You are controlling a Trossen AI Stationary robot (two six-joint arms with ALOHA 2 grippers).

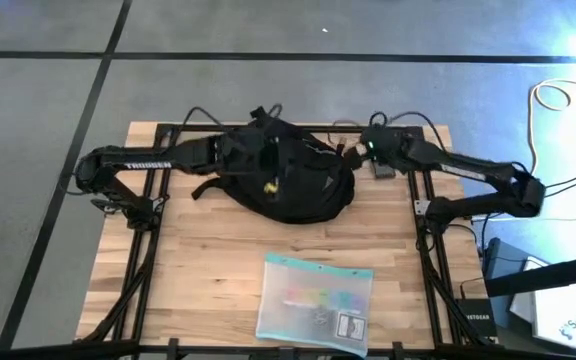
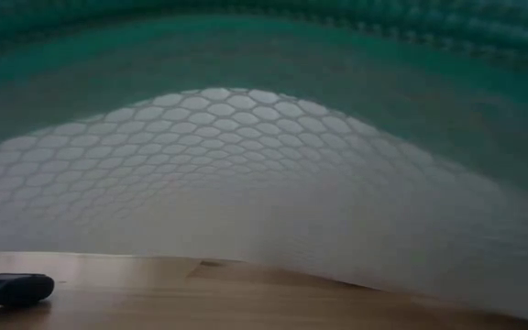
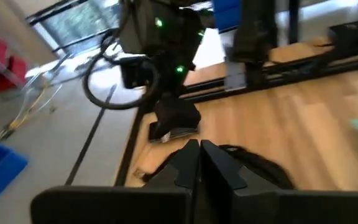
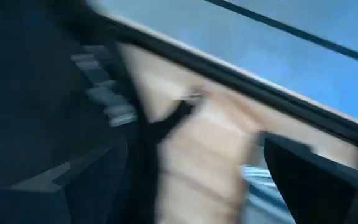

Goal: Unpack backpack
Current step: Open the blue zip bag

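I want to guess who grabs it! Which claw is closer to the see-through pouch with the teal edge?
Neither clearly: the pouch lies at the near edge, while left claw is over the far black fabric backpack and right claw is beside it.

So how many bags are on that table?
2. The black backpack lies at the table's far edge, between the two arms. The see-through zip pouch lies flat at the near edge. More may be inside the backpack.

On my wooden table [image 1: 198, 270], a translucent zip pouch [image 1: 314, 303] with a teal edge lies flat toward six o'clock, near the front edge, coloured bits showing through it. Its honeycomb skin fills my low view. A pale cable [image 1: 558, 110] loops on the floor around two o'clock.
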